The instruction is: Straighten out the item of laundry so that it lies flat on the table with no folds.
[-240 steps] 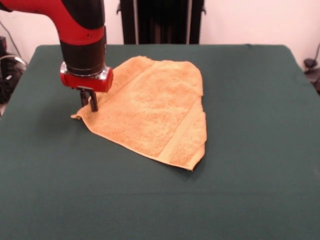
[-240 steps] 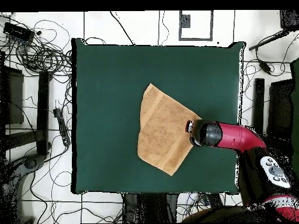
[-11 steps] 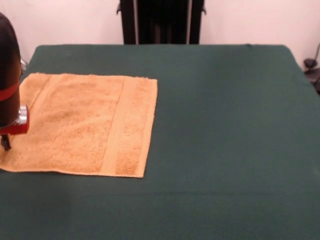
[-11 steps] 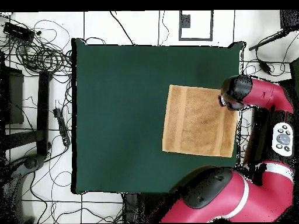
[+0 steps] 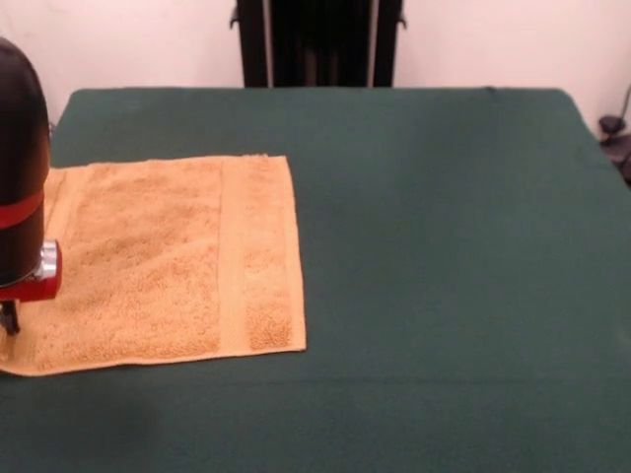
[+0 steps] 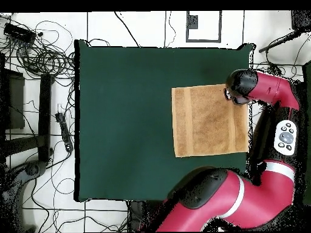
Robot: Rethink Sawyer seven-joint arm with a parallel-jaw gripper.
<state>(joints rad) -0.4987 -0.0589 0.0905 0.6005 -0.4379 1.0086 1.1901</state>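
The orange-tan towel (image 5: 168, 261) lies spread out on the left part of the green table (image 5: 444, 256). It looks flat, with a woven band stripe near its right edge. Its far-left edge is partly hidden behind the arm. My gripper (image 5: 9, 320) hangs at the picture's left edge under the black and red wrist, low over the towel's left side. Only a dark tip of it shows. In the overhead view the towel (image 6: 209, 120) lies near the table's right edge (image 6: 246, 60). The wrist's end (image 6: 239, 86) covers the towel's upper right corner and hides the gripper.
The robot's black pedestal (image 5: 317, 41) stands beyond the table's far edge. In the overhead view the red arm (image 6: 243, 194) curves round the table's right and bottom sides. Cables (image 6: 42, 54) and stands lie on the floor to the left.
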